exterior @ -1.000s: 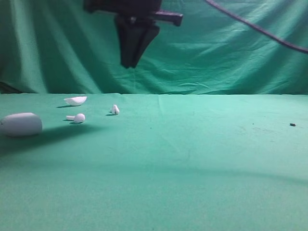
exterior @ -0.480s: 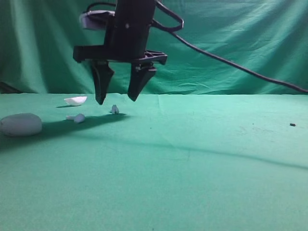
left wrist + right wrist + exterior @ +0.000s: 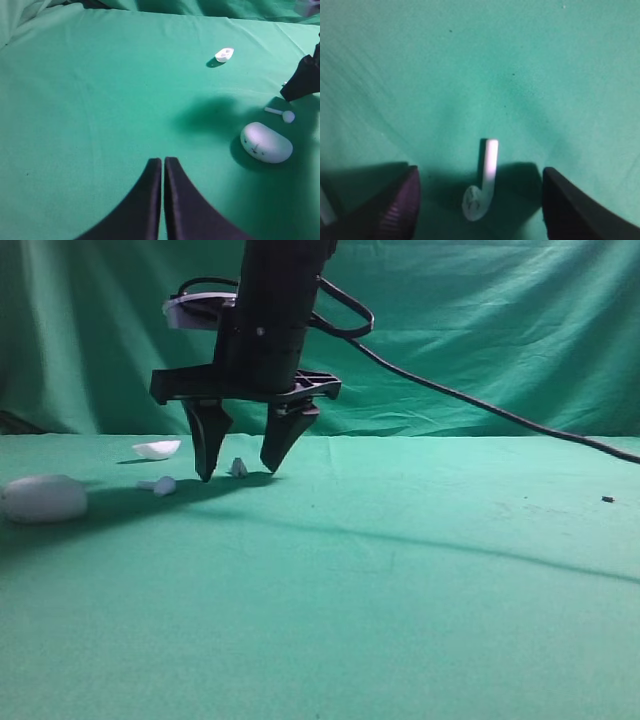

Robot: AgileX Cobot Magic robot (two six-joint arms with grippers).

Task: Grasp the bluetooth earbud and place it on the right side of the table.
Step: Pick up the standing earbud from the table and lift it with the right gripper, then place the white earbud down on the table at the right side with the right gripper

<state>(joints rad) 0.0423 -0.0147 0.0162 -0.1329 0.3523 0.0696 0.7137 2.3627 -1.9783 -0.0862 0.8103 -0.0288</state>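
The bluetooth earbud [image 3: 238, 468] is a tiny white blob on the green table [image 3: 400, 590], at the back left. My right gripper [image 3: 236, 473] has reached across from the right. It is open, with its fingertips low on either side of the earbud, at or just above the cloth. In the right wrist view the earbud [image 3: 482, 192] lies between the two open jaws and touches neither; a short stem points away from the camera. My left gripper [image 3: 163, 161] is shut and empty, above bare cloth. It does not show in the exterior view.
A second white earbud with round head and stem [image 3: 160, 485] lies left of the gripper, also in the left wrist view [image 3: 284, 115]. A large white rounded case [image 3: 43, 498] sits at far left. A white shell-like piece [image 3: 157, 449] lies behind. A dark speck [image 3: 607, 499] is far right.
My right gripper came down from the top of the view, opened its jaws and lowered them on either side of the earbud. The white items have not moved.
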